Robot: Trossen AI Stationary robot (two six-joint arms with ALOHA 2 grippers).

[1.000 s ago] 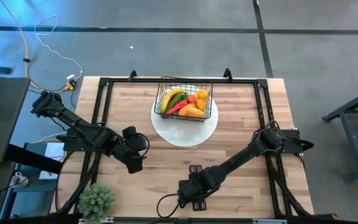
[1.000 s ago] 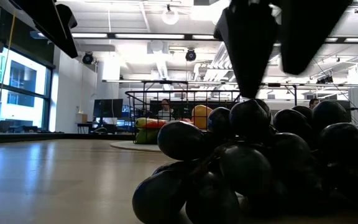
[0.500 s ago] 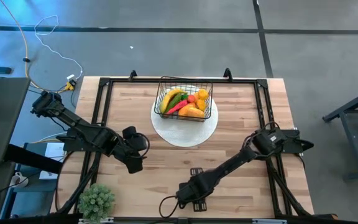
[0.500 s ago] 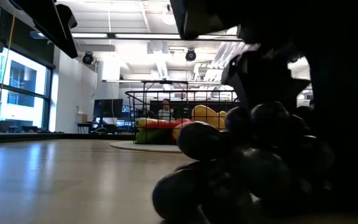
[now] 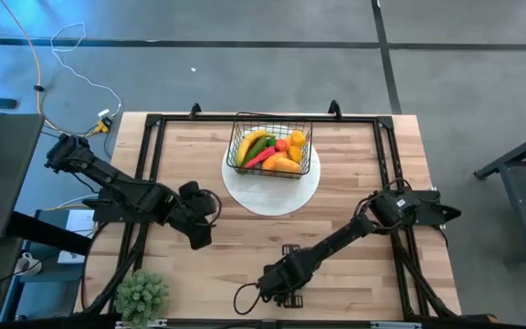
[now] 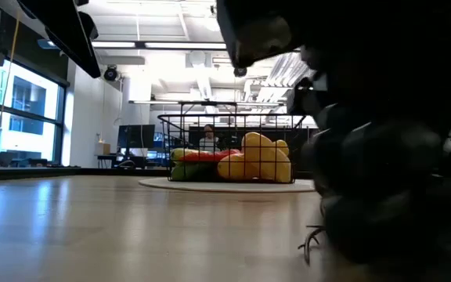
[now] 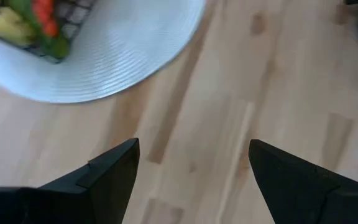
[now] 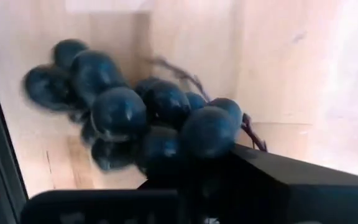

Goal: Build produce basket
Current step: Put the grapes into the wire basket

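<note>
The right gripper (image 5: 279, 291) is down at the near edge of the wooden table (image 5: 354, 183), a little right of the middle, and its fingers have closed tight on the bunch of dark grapes (image 8: 148, 121); from its wrist camera the grapes sit right against the dark fingers, with a thin stem trailing out over the wood. From table height the grapes (image 6: 382, 196) and that gripper fill the right side of the view as one dark mass, so I cannot tell whether the bunch is lifted off the wood or resting on it. The left gripper (image 5: 201, 217) hangs over the left half of the table with its fingers (image 7: 104, 177) spread wide and nothing between them, only bare planks below. The basket (image 5: 271, 146) stands on the white round plate (image 5: 245, 194) at the far middle of the table, well apart from both grippers, holding a yellow banana (image 5: 249, 143), something green, a red chili pepper (image 5: 259, 156) and orange-yellow fruit (image 5: 285, 164). A green potted plant (image 5: 142, 296) sits at the near left corner.
</note>
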